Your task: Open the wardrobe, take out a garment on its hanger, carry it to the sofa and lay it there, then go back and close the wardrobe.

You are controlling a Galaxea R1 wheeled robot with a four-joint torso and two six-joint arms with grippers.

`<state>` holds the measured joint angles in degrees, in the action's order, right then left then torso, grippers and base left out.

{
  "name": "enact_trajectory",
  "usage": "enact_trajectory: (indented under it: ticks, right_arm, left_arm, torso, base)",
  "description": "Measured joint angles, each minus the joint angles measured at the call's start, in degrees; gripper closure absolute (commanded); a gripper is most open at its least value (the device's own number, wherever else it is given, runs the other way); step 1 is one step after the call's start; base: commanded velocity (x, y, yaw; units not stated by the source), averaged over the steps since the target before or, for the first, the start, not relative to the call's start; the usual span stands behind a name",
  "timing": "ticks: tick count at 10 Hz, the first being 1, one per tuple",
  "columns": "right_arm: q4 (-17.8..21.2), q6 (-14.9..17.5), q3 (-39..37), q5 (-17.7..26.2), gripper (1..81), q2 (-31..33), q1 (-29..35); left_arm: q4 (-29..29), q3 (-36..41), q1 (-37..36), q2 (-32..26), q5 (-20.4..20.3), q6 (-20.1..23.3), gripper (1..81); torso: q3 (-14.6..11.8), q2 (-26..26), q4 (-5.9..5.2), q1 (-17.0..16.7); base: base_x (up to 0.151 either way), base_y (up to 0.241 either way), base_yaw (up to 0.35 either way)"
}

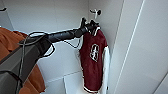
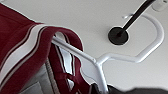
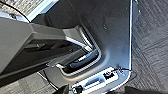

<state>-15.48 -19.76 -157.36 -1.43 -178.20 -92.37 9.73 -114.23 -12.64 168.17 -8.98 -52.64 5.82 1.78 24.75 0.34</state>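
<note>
One maroon garment (image 1: 93,62) w/ white sleeves, chest emblem, left claw (image 1: 90,27) gripping its hanger (image 2: 110,58)

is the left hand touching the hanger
Yes. In the head view the left hand sits at the hanger above the maroon jacket.

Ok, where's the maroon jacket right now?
In the head view the jacket hangs on its white hanger inside the open wardrobe, right of centre by the right inner wall. The left gripper is at its collar; an orange jacket hangs far left.
</note>
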Motion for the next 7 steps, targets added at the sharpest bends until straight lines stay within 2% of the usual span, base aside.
enact_trajectory:
  ticks: [3,4,5,7]
  right_arm:
    - [-0.1,0.3,0.2,0.0,1.0,0.6,0.0]
    - [-0.1,0.3,0.3,0.0,1.0,0.6,0.0]
    - [-0.2,0.4,0.3,0.0,1.0,0.6,0.0]
    - [-0.3,0.5,0.4,0.0,1.0,0.6,0.0]
  left_arm:
    - [0.1,7.1,-1.2,-4.6,0.0,-1.3,81.1]
    - [0.1,9.4,-2.1,-6.3,0.2,-1.7,81.1]
    - [-0.1,11.3,-2.9,-7.1,0.1,-1.8,81.1]
    - [-2.8,13.8,-4.3,-4.8,0.5,-1.2,81.1]
  torso:
    - [0.0,0.0,0.0,0.0]
    - [0.0,0.0,-0.35,0.0]
    - [0.0,0.0,-1.42,0.1]
    - [0.0,0.0,-5.14,0.0]
  base:
    - [0.0,0.0,0.0]
    - [0.0,0.0,0.0]
    - [0.0,0.0,0.0]
    - [0.0,0.0,0.0]
